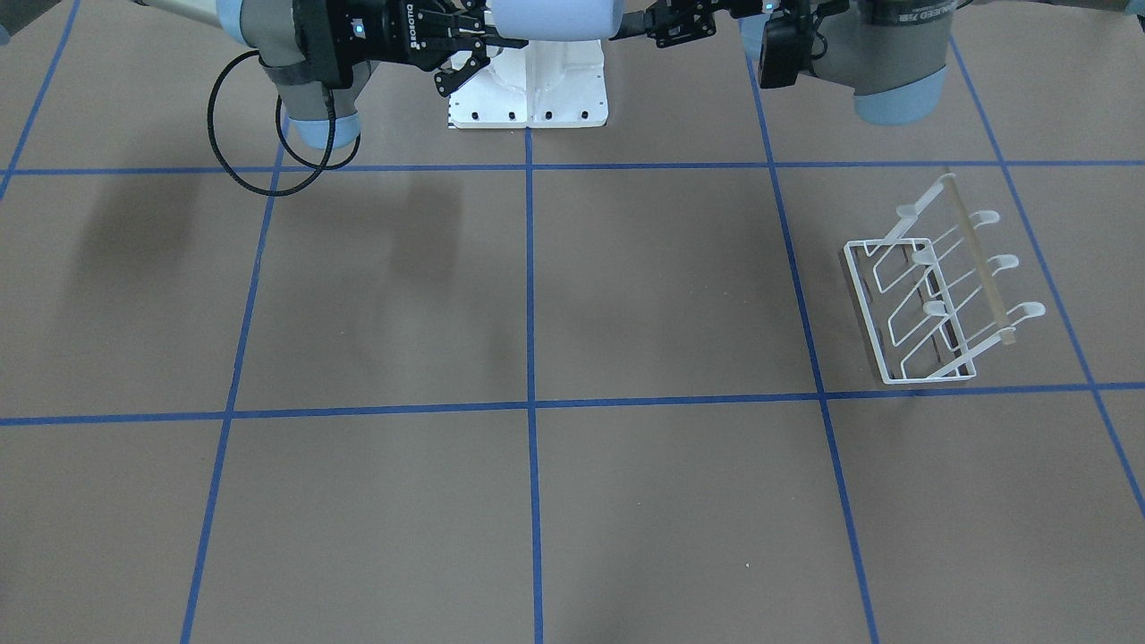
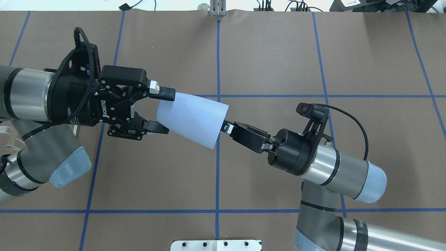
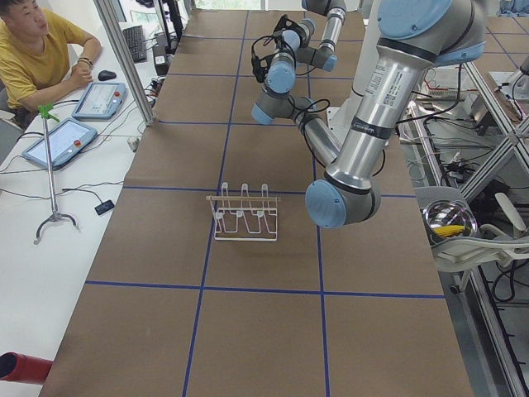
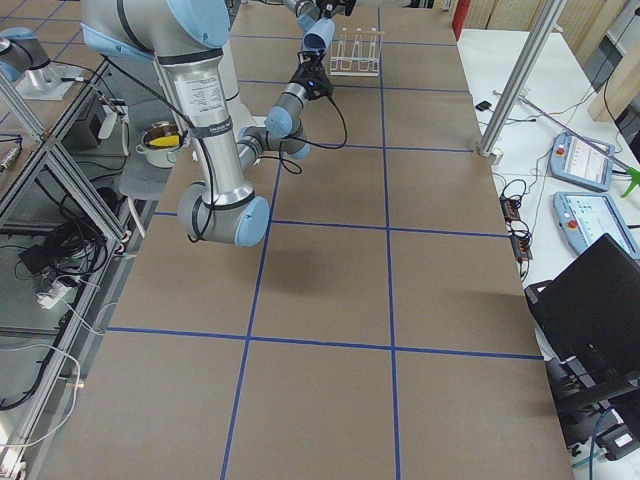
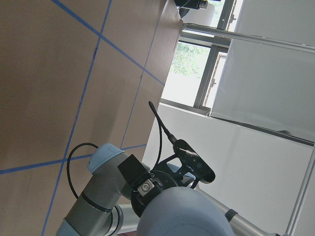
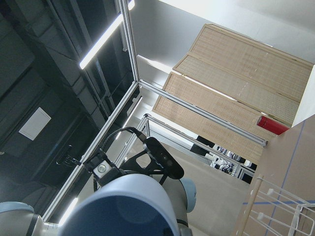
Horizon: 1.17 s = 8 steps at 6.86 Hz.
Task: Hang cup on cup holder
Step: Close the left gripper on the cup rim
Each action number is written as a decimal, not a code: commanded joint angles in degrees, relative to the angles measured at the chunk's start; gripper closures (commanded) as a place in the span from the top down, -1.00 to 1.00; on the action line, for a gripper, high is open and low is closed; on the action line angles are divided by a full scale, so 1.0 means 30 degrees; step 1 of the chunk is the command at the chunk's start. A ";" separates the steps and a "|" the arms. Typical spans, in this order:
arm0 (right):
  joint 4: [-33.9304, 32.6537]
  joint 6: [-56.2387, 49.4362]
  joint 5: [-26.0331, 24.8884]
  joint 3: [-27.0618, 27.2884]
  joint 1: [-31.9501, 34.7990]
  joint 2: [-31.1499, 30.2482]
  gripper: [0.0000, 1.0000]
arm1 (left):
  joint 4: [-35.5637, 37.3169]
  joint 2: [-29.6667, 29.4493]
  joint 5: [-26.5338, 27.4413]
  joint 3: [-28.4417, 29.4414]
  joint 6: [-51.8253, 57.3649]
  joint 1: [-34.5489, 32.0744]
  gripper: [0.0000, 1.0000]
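Two grippers' fingers on the cup (image 2: 191, 118): right (image 2: 226, 128) pinching its rim, left (image 2: 163, 111) spread wide.

Bright, even overhead light; soft arm shadows on table (image 1: 376, 295); sharp focus.

Robotics lab. Brown table (image 3: 248, 331) gridded with blue tape, aluminium framing (image 4: 520, 80), seated operator (image 3: 33, 50) beside teach pendants (image 3: 58, 141). Cables and monitors along table edges.

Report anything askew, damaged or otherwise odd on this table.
Nothing looks damaged or spilled. The cup is held sideways in mid-air: the right gripper grips its wide rim, while the left gripper stands open around its narrow end. The rack stands upright with bare prongs.
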 commanded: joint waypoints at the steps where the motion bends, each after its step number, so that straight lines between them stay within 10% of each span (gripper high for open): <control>1: -0.0014 0.0000 -0.0041 -0.0153 -0.0048 0.0152 -1.00 | -0.0129 -0.0019 0.0000 0.0103 0.0000 0.0000 0.87; 5: -0.0014 -0.0029 -0.0628 -0.0300 -0.0282 0.0270 -1.00 | -0.0187 -0.0048 0.0000 0.0162 0.0175 0.0058 0.24; 7: 0.0161 0.0029 -0.0627 -0.0330 -0.0399 0.0241 0.00 | -0.1500 -0.0019 0.0000 0.0686 0.0176 0.0058 -0.27; 8: 0.0220 0.0203 -0.0656 -0.0156 -0.0399 0.0241 0.99 | -0.1535 -0.0019 0.0000 0.0718 0.0176 0.0058 -0.42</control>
